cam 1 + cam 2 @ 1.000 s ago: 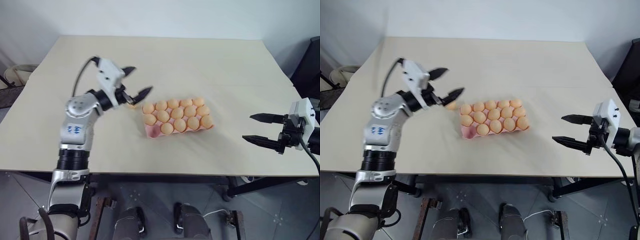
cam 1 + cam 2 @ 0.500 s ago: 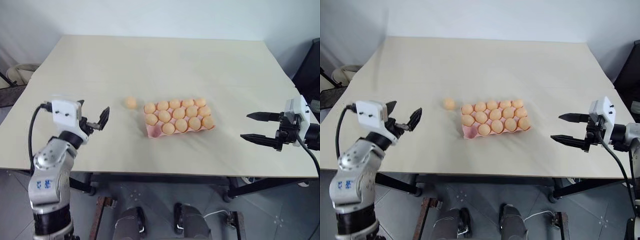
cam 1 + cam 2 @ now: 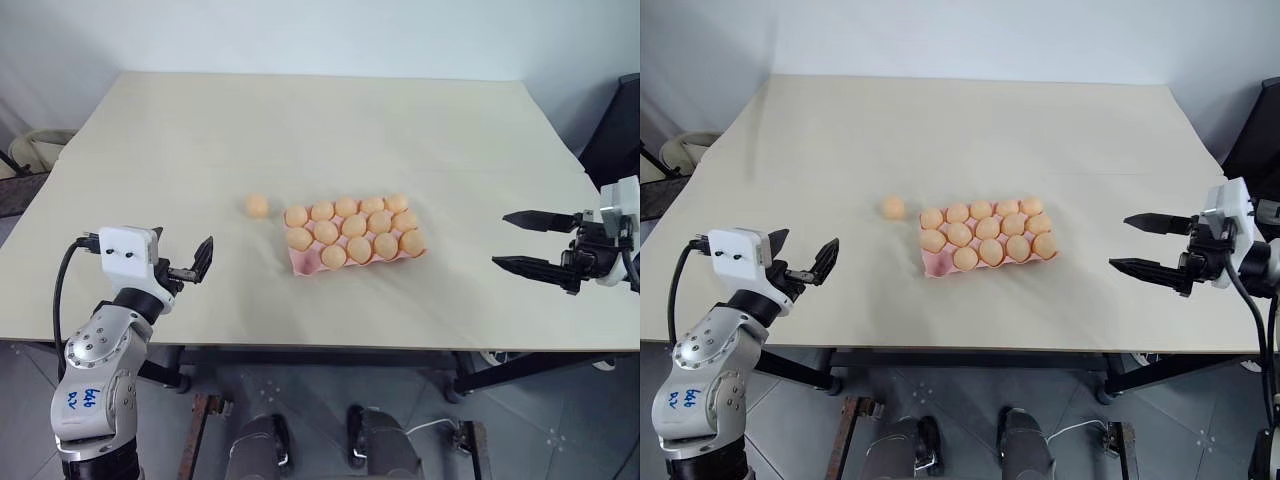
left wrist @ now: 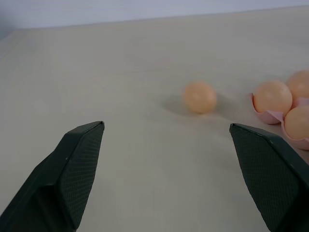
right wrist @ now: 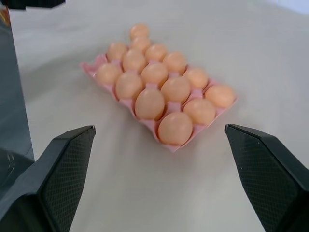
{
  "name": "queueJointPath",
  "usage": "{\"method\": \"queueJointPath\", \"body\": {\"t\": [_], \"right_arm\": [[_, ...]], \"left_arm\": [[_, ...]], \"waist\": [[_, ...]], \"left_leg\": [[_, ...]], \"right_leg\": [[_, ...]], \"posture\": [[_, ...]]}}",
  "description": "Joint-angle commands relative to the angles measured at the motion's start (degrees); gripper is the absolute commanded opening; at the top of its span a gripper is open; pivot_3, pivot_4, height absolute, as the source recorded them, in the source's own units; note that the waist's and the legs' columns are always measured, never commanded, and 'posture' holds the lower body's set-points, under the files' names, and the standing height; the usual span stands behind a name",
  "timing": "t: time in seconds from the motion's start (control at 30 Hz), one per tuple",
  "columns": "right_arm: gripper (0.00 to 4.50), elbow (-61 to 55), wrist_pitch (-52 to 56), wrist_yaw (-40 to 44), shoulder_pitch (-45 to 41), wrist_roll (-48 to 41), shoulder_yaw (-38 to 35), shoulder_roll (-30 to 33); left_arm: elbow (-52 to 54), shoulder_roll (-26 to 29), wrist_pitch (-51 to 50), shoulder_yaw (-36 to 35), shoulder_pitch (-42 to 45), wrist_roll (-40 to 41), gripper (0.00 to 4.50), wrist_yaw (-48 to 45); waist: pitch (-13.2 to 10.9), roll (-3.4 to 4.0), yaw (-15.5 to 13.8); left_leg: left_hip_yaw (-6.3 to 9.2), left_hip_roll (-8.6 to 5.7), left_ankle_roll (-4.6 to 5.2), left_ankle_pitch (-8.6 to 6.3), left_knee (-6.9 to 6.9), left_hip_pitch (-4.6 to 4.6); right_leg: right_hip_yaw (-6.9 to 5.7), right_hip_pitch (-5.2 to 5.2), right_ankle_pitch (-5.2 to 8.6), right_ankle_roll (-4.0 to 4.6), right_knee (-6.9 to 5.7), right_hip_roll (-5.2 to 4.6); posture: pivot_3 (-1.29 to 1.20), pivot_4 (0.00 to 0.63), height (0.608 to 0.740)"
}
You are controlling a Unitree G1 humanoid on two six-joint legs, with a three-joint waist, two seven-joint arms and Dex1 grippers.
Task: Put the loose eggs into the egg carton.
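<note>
On the counter (image 3: 400,130): egg carton (image 3: 357,238), one cup vacant; one loose egg (image 3: 257,205) beside it. Left gripper (image 3: 186,262) and right gripper (image 3: 522,240): released, empty.

In the left wrist view the egg carton (image 4: 276,115) is cut off by the picture's edge. Eggs hide most of its cups (image 3: 310,262)

You get even, soft overhead light, bright, no glare. The small pale orange loose egg (image 4: 199,96) casts a faint shadow on the matte beige table (image 3: 330,130). Everything's sharp.
</note>
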State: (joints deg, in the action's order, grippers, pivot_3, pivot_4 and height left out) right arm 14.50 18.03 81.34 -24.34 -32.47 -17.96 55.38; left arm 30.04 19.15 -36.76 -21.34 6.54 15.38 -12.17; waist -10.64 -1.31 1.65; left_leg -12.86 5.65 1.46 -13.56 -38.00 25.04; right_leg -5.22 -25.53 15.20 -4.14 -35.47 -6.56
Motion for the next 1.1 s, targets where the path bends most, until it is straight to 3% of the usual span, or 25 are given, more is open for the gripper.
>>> {"method": "queueJointPath", "body": {"t": [0.03, 0.23, 0.5, 0.73, 1.1], "right_arm": [[4.5, -2.59, 0.4, -0.89, 0.34, -2.54, -3.15, -0.25], [4.5, -4.99, 1.43, -2.16, 1.38, -4.82, -4.72, -0.93], [4.5, -6.77, 1.55, -3.12, 3.47, -4.85, -5.23, -1.31], [4.5, -8.67, 1.36, -4.02, 6.1, -5.6, -6.78, -1.44], [4.5, -12.28, 2.43, -4.82, 12.59, -6.81, -13.46, 0.06]], "left_arm": [[-3.1, 1.74, 1.94, 0.94, 3.36, 0.08, 4.44, -0.85], [-16.58, 4.87, 5.33, 5.97, 12.53, -1.53, 4.44, -4.39], [-45.39, 7.15, 18.64, 16.03, 28.59, -7.37, 4.44, -13.18], [-63.68, 5.49, 28.99, 18.22, 38.9, -9.72, 4.44, -15.51], [-85.98, 1.82, 40.0, 19.37, 49.36, -12.79, 4.44, -15.88]], "waist": [[0.0, 0.0, -0.02], [0.0, 0.0, -0.09], [0.0, 0.0, -0.12], [0.0, 0.0, 0.04], [-0.01, -0.01, -0.16]], "left_leg": [[0.0, 0.0, 0.0, 0.0, 0.0, 0.0], [-0.02, -0.03, 0.03, -0.01, 0.02, 0.03], [-0.02, -0.04, 0.01, -0.01, 0.06, 0.04], [-0.02, -0.02, 0.01, -0.03, 0.09, 0.08], [0.06, -0.06, 0.04, -0.05, 0.1, 0.14]], "right_leg": [[0.0, 0.0, 0.0, 0.0, 0.0, -0.01], [0.01, 0.01, -0.05, -0.02, 0.06, -0.06], [-0.06, -0.05, -0.11, -0.13, 0.04, -0.02], [-0.09, -0.1, -0.49, -0.82, 0.06, 0.0], [-0.2, -0.08, -0.5, -0.83, 0.13, -0.03]], "posture": [[0.0, 0.15, 0.74], [0.0, 0.15, 0.74], [0.0, 0.15, 0.74], [0.0, 0.15, 0.74], [0.0, 0.15, 0.74]]}}
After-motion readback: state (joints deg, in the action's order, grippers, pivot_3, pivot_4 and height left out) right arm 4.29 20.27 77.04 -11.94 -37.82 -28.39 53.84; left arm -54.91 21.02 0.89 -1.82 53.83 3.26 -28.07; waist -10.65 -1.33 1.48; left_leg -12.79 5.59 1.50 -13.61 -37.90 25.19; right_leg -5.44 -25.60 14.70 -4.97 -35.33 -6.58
